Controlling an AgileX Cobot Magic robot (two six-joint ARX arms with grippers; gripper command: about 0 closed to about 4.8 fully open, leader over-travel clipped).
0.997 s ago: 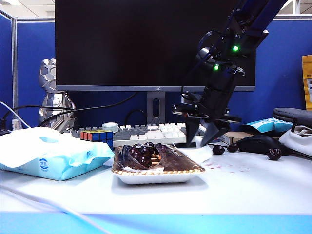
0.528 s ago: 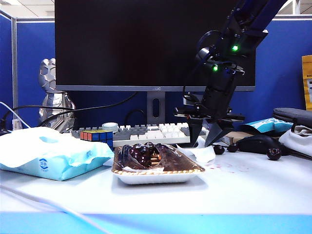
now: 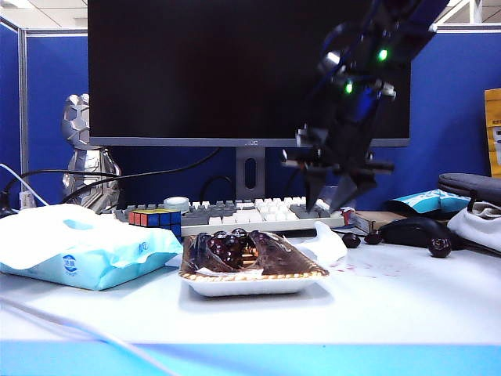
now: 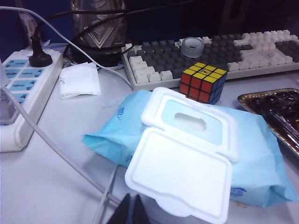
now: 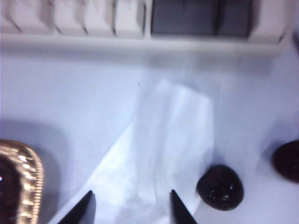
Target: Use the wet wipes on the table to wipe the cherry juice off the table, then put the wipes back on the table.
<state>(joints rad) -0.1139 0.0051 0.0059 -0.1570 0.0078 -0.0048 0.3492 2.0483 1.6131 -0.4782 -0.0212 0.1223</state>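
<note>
Exterior view, nearest first: light-blue front edge of the counter [image 3: 391,313], then one food tray [image 3: 250,283] at the middle and one blue wipe packet [image 3: 78,251] to its left, flap open. Left hand [image 4: 131,212] low beside that packet, seen only as dark tips at the edge of the left wrist view, seemingly pressed together and gripping nothing. Just right of the tray, the cherry juice [image 3: 368,269] as faint pink speckles on the white top. Behind it, the wet wipes [image 3: 329,241]: a single limp sheet lying against the tray's far corner, untouched. Directly above, the right hand [image 3: 327,205] partly open and empty, tips straddling the sheet in the right wrist view. Judged as the pick-up step: lower straight down, pinch a raised fold rather than the flat part, steer clear of the cherry [image 5: 220,186] just beside the sheet, and close fully before lifting. Counted: one sheet, one packet, one tray, three loose cherries along the right, one puzzle cube [image 3: 155,218]. Farther back, one keyboard [image 3: 235,211].
</note>
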